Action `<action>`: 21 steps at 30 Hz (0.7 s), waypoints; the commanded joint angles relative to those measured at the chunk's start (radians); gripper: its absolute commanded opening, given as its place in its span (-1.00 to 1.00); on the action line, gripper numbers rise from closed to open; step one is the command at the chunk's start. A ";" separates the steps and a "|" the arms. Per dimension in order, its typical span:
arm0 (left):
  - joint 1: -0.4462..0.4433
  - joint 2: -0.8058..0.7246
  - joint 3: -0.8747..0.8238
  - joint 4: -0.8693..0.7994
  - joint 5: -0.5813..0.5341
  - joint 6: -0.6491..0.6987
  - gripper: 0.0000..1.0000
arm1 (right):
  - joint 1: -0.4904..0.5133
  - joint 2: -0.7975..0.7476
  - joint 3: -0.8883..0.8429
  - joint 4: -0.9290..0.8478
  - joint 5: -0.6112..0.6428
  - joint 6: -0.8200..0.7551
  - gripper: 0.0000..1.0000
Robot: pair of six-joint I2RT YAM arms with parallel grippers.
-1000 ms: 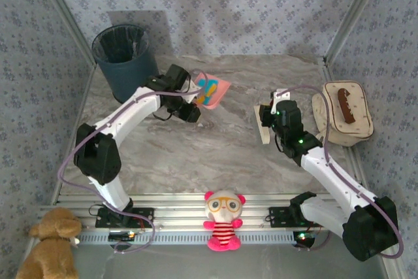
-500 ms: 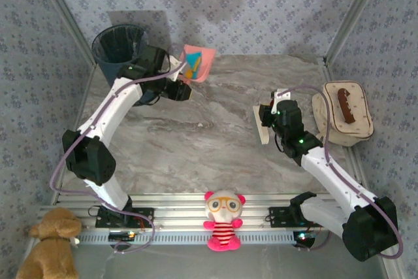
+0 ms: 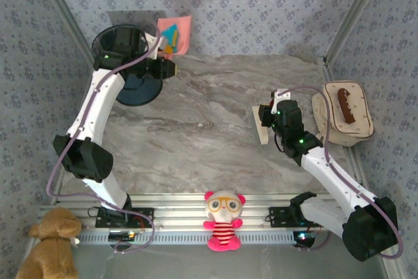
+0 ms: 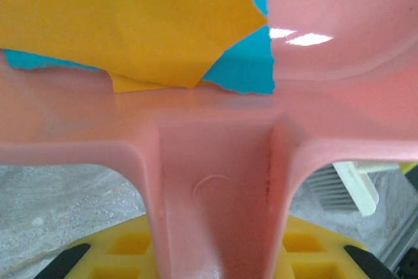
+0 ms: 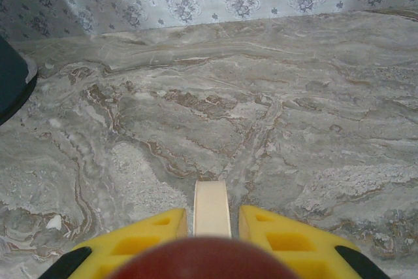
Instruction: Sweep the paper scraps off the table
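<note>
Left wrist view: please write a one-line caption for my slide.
Pink dustpan, gripped by its handle in the left jaws, carrying orange and blue paper scraps.

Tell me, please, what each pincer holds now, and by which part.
The left pincer holds the pink dustpan by its handle, paper scraps inside. The right pincer holds a cream brush by its handle.

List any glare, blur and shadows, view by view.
Left wrist: two white glare spots on the pink dustpan, the paper scraps close and slightly soft. Right wrist: a dark red shape at the bottom edge is blurred, the table sharp. Top external: even light, a soft shadow on the wall behind the bin.
</note>
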 commanded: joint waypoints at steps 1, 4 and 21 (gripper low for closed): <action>0.026 0.036 0.055 -0.009 0.060 -0.049 -1.00 | -0.008 -0.016 0.005 0.009 -0.010 0.023 -1.00; 0.046 0.057 0.104 -0.001 0.088 -0.082 -1.00 | -0.008 -0.016 0.004 0.009 -0.014 0.026 -1.00; 0.188 0.101 0.125 0.139 0.185 -0.341 -1.00 | -0.010 -0.012 0.001 0.003 -0.017 0.032 -1.00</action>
